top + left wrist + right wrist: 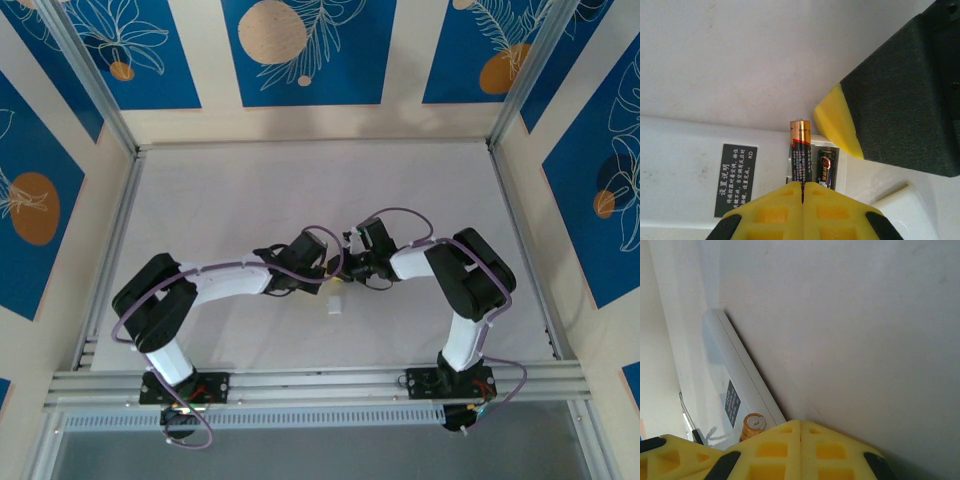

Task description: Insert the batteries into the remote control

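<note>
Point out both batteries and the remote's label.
gold-tipped battery [800, 157]: left wrist view, on its dark printed wrap.
darker battery [826, 167]: left wrist view, on its orange logo.
remote label [736, 180]: left wrist view, centre of the dark sticker.

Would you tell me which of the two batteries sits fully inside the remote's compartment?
The darker right-hand battery; the gold-tipped battery beside it juts out past the compartment.

You see the remote control [685, 165] in smooth white plastic with a soft sheen, its label [735, 180] matt black. The batteries [801, 150] wear glossy printed wrap with gold metallic ends. The table [740, 60] looks matt, faintly scuffed.
</note>
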### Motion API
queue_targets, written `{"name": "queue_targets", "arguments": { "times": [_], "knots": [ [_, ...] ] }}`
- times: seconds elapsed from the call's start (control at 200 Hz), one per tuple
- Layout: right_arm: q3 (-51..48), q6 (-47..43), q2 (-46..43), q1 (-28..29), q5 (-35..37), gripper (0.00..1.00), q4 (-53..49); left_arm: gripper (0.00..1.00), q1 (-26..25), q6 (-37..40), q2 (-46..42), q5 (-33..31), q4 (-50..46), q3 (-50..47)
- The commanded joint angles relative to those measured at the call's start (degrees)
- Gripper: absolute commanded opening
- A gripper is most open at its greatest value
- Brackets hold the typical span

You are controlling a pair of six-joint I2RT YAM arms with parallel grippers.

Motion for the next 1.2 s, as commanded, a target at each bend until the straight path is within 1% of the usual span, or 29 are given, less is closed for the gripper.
{"name": "queue_targets", "arguments": {
  "times": [0.0, 0.215, 0.39, 0.43, 0.47, 0.615, 0.665, 0.685, 0.72, 0.755, 0.81, 0.855, 0.91, 0.975, 1.02, 1.075, 1.135, 1.195],
  "knots": [
    [-0.6, 0.0, -0.8, 0.3, -0.1, 0.00, -0.9, 0.06, -1.0, 0.2, -1.0, 0.2, 1.4, -1.4],
    [-0.4, 0.2, -0.3, 0.3, -0.3, 0.00, -0.8, 0.06, -1.0, 1.3, -2.1, 1.7, 3.8, -4.1],
    [-0.3, 0.3, 0.2, 0.2, -0.5, 0.00, -0.4, 0.08, -1.1, 1.2, -2.0, 1.2, 3.8, -4.2],
    [-0.2, 0.4, 0.1, 0.3, -0.5, 0.00, -0.4, 0.11, -1.1, 1.2, -2.0, 0.9, 3.5, -4.2],
    [-0.3, 0.5, 0.0, 0.3, -0.5, 0.00, -0.4, 0.17, -1.1, 1.2, -2.1, 0.7, 3.1, -4.0],
    [-0.2, 0.1, -0.5, 0.1, -0.3, 0.00, -0.8, 0.20, -1.1, 1.0, -4.4, -0.4, 1.5, -3.3],
    [-0.1, 0.1, -0.9, 0.0, -0.3, 0.02, -1.1, 0.22, -1.0, 0.6, -5.5, -1.1, 0.7, -3.1],
    [-0.1, 0.0, -1.1, -0.1, -0.3, 0.03, -1.3, 0.24, -1.0, 0.4, -5.9, -1.4, 0.3, -3.1],
    [0.0, -0.1, -1.4, -0.2, -0.2, 0.03, -1.6, 0.31, -1.0, -0.3, -6.7, -2.3, -0.6, -3.1],
    [0.2, -0.2, -1.8, -0.4, -0.2, 0.04, -1.9, 0.33, -1.0, -1.2, -7.2, -2.8, -1.6, -2.9],
    [0.5, -0.5, -2.3, -0.6, -0.2, 0.06, -2.5, 0.34, -1.0, -3.4, -8.2, -3.4, -3.2, -2.9],
    [0.9, -0.7, -2.7, -0.8, 0.0, 0.09, -3.4, 0.42, -1.0, -6.4, -8.7, -4.2, -4.4, -3.1],
    [1.6, -1.3, -2.9, -0.9, 0.2, 0.12, -4.4, 0.45, -0.9, -10.2, -8.9, -3.9, -5.4, -3.6],
    [2.4, -2.0, -2.9, -1.0, 0.3, 0.14, -5.5, 0.48, -0.9, -14.3, -9.5, -2.5, -3.9, -5.5],
    [3.1, -2.6, -2.8, -1.1, 0.6, 0.15, -6.4, 0.48, -0.9, -16.8, -9.7, -0.8, -1.3, -7.1],
    [3.9, -3.3, -2.8, -1.1, 0.8, 0.15, -7.2, 0.46, -0.9, -18.6, -9.6, 0.5, 1.8, -8.7],
    [4.7, -3.8, -2.7, -1.2, 0.9, 0.15, -8.0, 0.41, -0.8, -19.6, -8.9, 1.0, 3.5, -9.5],
    [5.7, -4.2, -2.3, -1.2, 0.6, 0.14, -8.6, 0.36, -0.8, -19.8, -8.0, 0.9, 3.2, -9.3]
  ]
}}
